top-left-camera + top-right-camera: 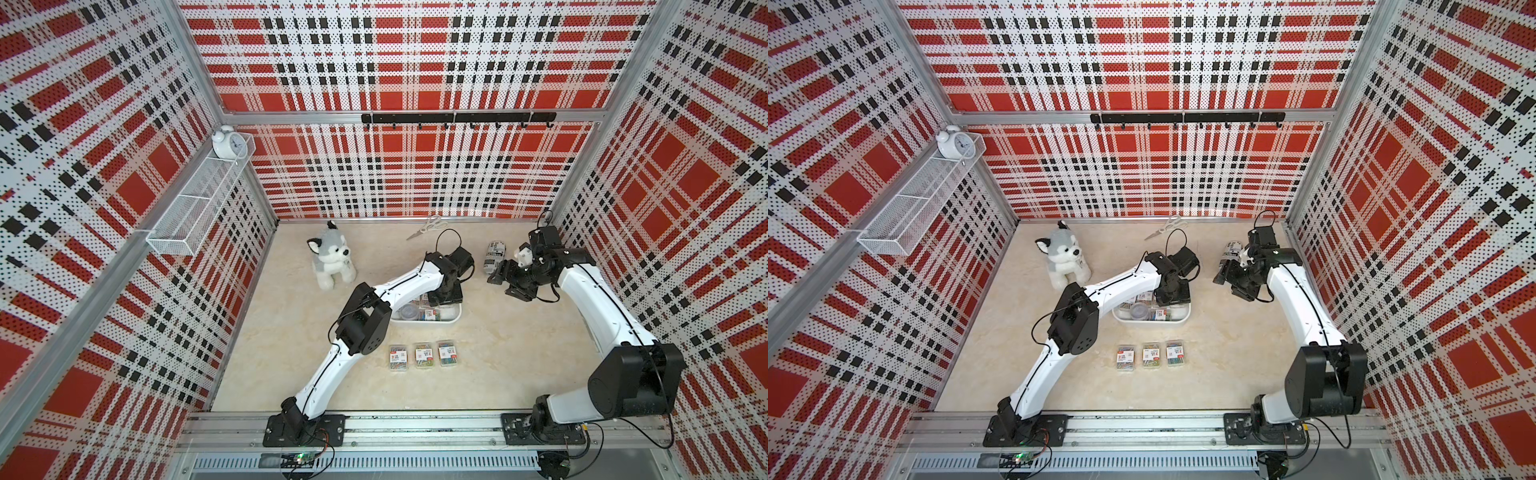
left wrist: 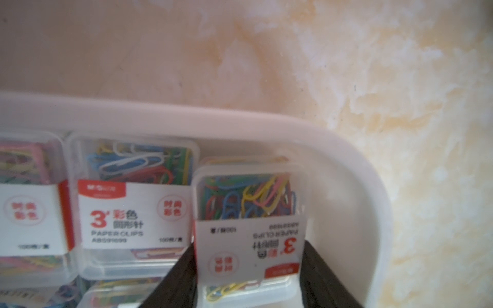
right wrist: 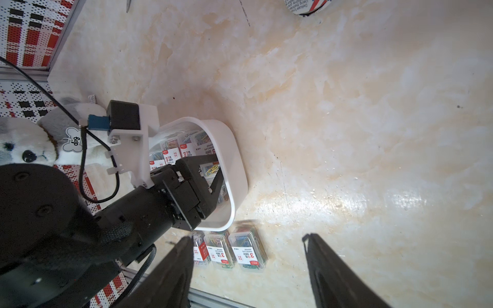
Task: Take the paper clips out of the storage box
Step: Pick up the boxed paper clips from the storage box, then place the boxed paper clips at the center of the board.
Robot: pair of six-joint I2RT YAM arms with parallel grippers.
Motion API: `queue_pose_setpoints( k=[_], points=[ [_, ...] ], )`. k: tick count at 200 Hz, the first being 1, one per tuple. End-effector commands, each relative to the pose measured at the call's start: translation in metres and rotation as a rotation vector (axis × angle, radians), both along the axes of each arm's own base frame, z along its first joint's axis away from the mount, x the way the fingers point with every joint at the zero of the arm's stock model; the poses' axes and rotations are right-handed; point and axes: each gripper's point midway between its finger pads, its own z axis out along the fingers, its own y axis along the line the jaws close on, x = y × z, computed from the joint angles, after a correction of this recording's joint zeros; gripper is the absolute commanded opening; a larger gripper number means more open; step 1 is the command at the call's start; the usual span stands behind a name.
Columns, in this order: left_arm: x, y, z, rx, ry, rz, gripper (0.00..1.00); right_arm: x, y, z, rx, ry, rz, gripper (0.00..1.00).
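Beige tabletop (image 1: 498, 374) bears storage box (image 3: 234, 170), three clip cases (image 1: 422, 355), dog (image 1: 332, 259), scissors (image 1: 428, 227), cylinder (image 1: 494, 253)

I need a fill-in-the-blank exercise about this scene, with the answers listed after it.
____ clear cases of paper clips lie in a row outside the storage box.
The left gripper is ____ around another case inside the box.
The right gripper is ____ and holds nothing.
Answers: three; part open; open.

You've got smooth white plastic on the storage box (image 2: 378, 202), faintly glossy. The paper clip case (image 2: 248, 192) is clear hard plastic, banded by a matt paper label (image 2: 248, 240). Your tabletop (image 3: 373, 133) reads as polished marble-look, catching glare. The plush dog (image 1: 332, 262) is fuzzy cloth, the mesh basket (image 1: 199, 199) white-coated metal wire.
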Motion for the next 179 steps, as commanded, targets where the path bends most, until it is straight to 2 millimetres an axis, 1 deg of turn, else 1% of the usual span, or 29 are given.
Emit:
queue_pose_setpoints(
  k=[1,47,100,114,149,179],
  points=[
    [0.008,0.012,0.039,0.004,-0.064,0.007,0.57,0.006,-0.001,0.006,0.005,-0.024,0.005,0.71],
    [0.009,0.023,0.057,0.007,-0.082,0.009,0.56,0.005,0.000,0.005,0.006,-0.026,0.006,0.71],
    [0.008,0.026,0.065,0.012,-0.094,-0.017,0.57,0.007,0.000,0.005,0.009,-0.025,0.006,0.71],
    [0.008,0.031,0.060,0.037,-0.093,-0.026,0.57,0.007,0.001,0.004,0.011,-0.024,0.008,0.71],
    [0.007,0.047,0.037,0.134,-0.069,-0.038,0.57,0.009,0.002,0.003,0.016,-0.022,0.009,0.71],
    [0.007,0.061,0.024,0.207,-0.053,-0.042,0.58,0.008,0.002,0.002,0.018,-0.018,0.011,0.71]
  ],
)
